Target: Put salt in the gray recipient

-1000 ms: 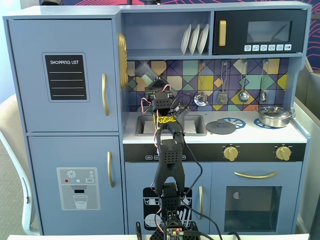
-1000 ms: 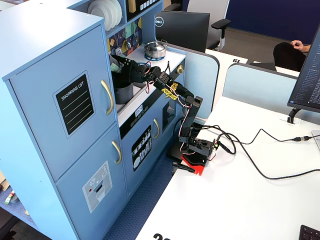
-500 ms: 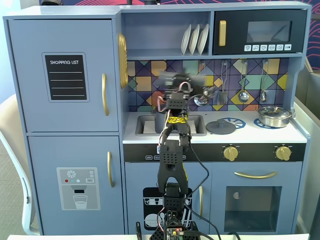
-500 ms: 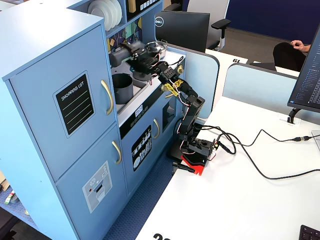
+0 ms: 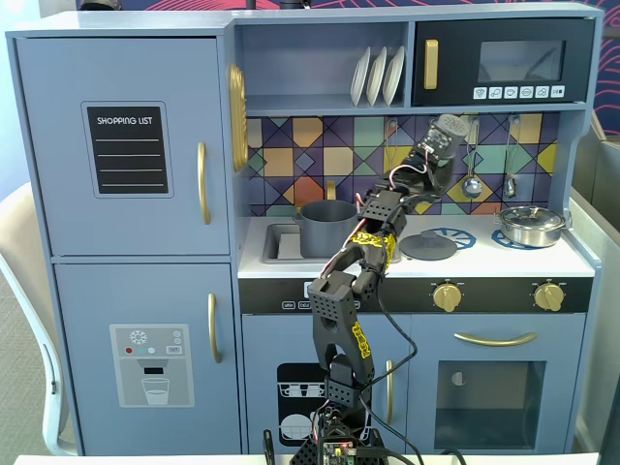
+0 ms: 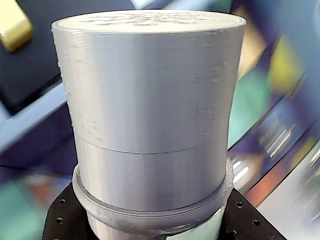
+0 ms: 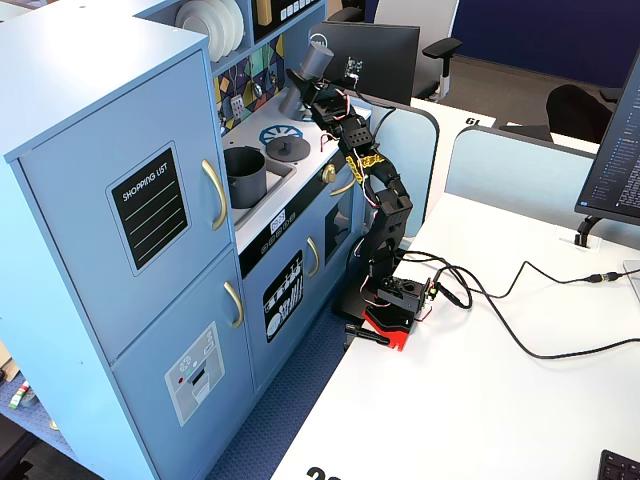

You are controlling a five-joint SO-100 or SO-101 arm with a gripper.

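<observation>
Here the tall slim gray cylindrical salt shaker [image 5: 445, 133] is gripped by the closed jaws and held aloft, tilted, above the flat gray round lid [image 5: 428, 246], well apart from the matte gray two-handled pot [image 5: 326, 227] in the sink.

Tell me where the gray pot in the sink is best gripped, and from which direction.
Grip the gray pot by its rim wall, from above. It stands upright with its mouth open, straight-sided, probably too wide to span. The gripper would first need freeing: it is shut on the salt shaker.
</observation>
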